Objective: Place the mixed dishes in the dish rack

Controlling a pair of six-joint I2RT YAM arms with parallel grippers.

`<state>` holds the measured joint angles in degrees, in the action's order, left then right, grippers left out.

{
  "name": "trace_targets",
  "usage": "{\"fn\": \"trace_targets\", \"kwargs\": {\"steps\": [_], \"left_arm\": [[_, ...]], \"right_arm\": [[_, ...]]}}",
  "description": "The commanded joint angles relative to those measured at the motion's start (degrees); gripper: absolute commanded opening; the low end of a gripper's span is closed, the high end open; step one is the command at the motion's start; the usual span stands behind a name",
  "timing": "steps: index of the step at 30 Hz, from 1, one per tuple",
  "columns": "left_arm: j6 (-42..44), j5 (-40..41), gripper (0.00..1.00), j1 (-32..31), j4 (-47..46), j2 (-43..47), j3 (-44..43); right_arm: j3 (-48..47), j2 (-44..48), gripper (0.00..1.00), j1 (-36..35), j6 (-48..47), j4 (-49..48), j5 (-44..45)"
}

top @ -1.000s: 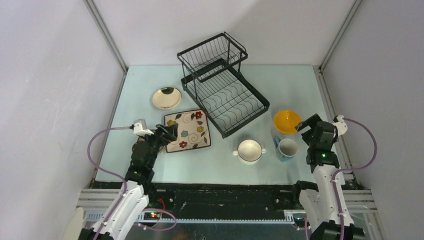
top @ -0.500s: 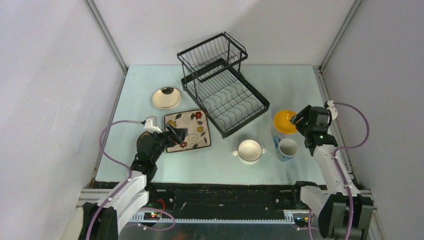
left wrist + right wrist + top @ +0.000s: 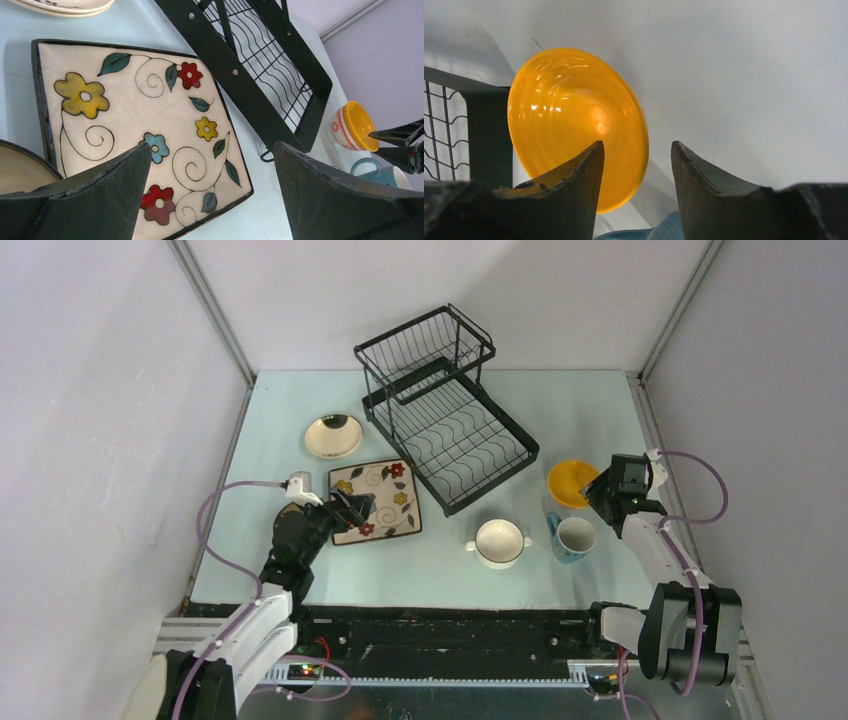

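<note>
The black wire dish rack (image 3: 447, 425) stands at the middle back, with no dish in it. In front of it lie a square cream floral plate (image 3: 375, 500), a round cream plate (image 3: 333, 436), a white two-handled cup (image 3: 499, 542), a blue mug (image 3: 572, 538) and a yellow bowl (image 3: 571, 482). My left gripper (image 3: 211, 146) hangs wide open over the near part of the floral plate (image 3: 140, 125), holding nothing. My right gripper (image 3: 635, 146) is open and partly narrowed. One finger lies over the yellow bowl (image 3: 569, 120), and the bowl's right rim shows in the gap, clear of the other finger.
A dark-rimmed cream dish (image 3: 20, 172) shows just left of the floral plate, under my left arm. The rack's frame (image 3: 484, 125) stands to the left of the yellow bowl, and the blue mug (image 3: 664, 232) sits below my right fingers. Grey walls close in on both sides.
My right gripper has moved left onto the yellow bowl's rim and its jaws have narrowed. My left gripper went to the right over the floral plate, then held still, wide open.
</note>
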<state>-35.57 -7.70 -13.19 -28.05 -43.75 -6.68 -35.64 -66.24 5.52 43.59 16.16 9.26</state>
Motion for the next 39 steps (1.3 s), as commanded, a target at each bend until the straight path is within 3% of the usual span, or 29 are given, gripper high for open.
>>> {"fn": "trace_targets", "kwargs": {"steps": [1,3,7,9,18,25,29,31,32,34,36,39], "left_arm": [[0.58,0.54,0.99,-0.51,-0.30,-0.05,-2.62],[0.67,0.70,0.99,-0.48,0.23,0.08,-2.68],[0.85,0.88,0.99,-0.52,0.54,0.53,-2.77],[0.85,0.77,0.99,-0.45,0.58,0.58,-2.73],[0.60,-0.34,0.99,-0.49,-0.15,-0.03,-2.93],[0.30,-0.63,0.99,-0.52,0.00,-0.90,-3.29],[0.40,-0.43,0.99,-0.54,0.45,-1.35,-3.47],[0.49,-0.20,0.99,-0.52,0.87,-1.56,-3.58],[0.50,-0.11,0.99,-0.52,1.29,-1.54,-3.71],[0.45,0.09,0.99,-0.52,1.82,-1.42,-3.89],[0.62,0.04,0.99,-0.52,2.35,-1.31,-4.06],[0.90,-0.17,1.00,-0.53,2.87,-1.28,-4.33]], "right_arm": [[-2.50,-1.16,0.53,0.37,2.38,-0.70,-0.07],[-2.46,-0.90,0.46,0.37,2.04,-1.05,-0.09],[-2.50,1.36,0.09,0.58,1.42,-0.17,1.19],[-2.51,3.17,0.01,0.63,1.07,0.13,2.18],[-2.94,11.58,0.00,-0.79,-2.44,-0.19,6.30],[-3.12,8.47,0.00,-0.98,-1.80,-0.18,4.99],[-3.08,4.79,0.08,0.31,-0.36,-0.90,0.49],[-3.12,3.36,0.26,1.49,-0.89,-1.46,-3.63],[-3.12,3.16,0.49,1.77,-1.10,-1.35,-4.56],[-3.12,3.78,0.65,2.10,-2.43,-0.46,-5.67],[-3.00,5.87,0.75,2.01,-4.17,1.37,-4.66],[-3.22,10.71,0.78,1.88,-8.03,5.54,-3.83]]}}
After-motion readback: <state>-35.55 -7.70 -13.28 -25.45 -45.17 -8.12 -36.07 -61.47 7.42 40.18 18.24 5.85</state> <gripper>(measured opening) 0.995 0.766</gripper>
